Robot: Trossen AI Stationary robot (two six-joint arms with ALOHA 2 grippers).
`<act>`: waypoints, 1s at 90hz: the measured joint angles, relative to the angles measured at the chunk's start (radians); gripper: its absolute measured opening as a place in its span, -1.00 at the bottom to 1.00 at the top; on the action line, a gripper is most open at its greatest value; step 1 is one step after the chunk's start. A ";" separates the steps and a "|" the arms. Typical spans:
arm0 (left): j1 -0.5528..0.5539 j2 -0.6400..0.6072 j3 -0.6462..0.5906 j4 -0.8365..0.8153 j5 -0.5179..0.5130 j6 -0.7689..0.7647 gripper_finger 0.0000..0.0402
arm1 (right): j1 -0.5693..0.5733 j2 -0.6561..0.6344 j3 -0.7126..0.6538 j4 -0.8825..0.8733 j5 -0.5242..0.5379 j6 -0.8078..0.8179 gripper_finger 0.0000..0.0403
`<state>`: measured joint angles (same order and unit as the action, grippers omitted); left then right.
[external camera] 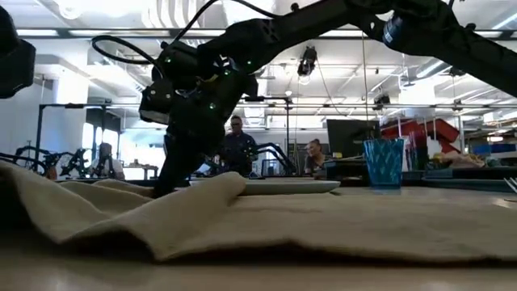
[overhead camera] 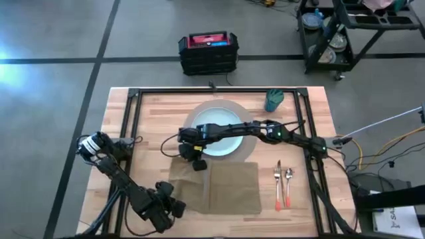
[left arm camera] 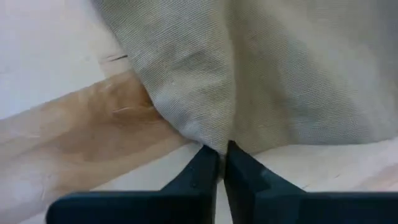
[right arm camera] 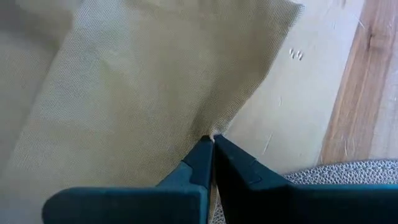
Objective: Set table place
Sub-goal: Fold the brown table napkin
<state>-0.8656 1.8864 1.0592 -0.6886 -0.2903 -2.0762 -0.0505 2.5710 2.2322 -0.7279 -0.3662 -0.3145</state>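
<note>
The brown napkin (overhead camera: 226, 186) lies spread on the table's (overhead camera: 312, 119) near middle. My left gripper (overhead camera: 178, 210) is shut on it at its near left corner, and my right gripper (overhead camera: 198, 164), reaching across the plate, is shut on it at its far edge toward the left. The pale plate (overhead camera: 219, 133) rests on the round tan mat (overhead camera: 191, 121) beyond the napkin. A teal cup (overhead camera: 274, 100) stands at the far right. The orange-handled fork (overhead camera: 278, 184) and spoon (overhead camera: 289, 186) lie right of the napkin. My left gripper pinches the napkin at its near left corner (left arm camera: 214, 140) between its two fingertips. The cloth bunches into a raised fold that runs away from the fingers; the rest lies on the table. One layer or several, I cannot tell. My right gripper pinches the napkin's far edge (right arm camera: 208, 134) between its two fingertips, a little way from the corner (right arm camera: 291, 9). It comes from above, slanting down (external camera: 174, 174). The cloth rises in a low hump (external camera: 226, 182) by the fingers and otherwise lies on the table.
A black rail frame (overhead camera: 133, 133) runs around the tabletop. My right arm (overhead camera: 279, 135) lies across the plate. On the floor beyond the table stand a black and red case (overhead camera: 208, 52) and a wheeled cart (overhead camera: 352, 33). People sit in the room behind (external camera: 234, 145).
</note>
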 joint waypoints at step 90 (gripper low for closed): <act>-0.016 -0.060 0.353 -0.879 -0.164 0.058 -1.00 | 0.011 -0.279 0.003 -0.128 0.254 0.001 -1.00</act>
<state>-0.8818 1.8265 1.4117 -1.5676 -0.4541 -2.0184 -0.0393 2.2924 2.2349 -0.8557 -0.1119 -0.3140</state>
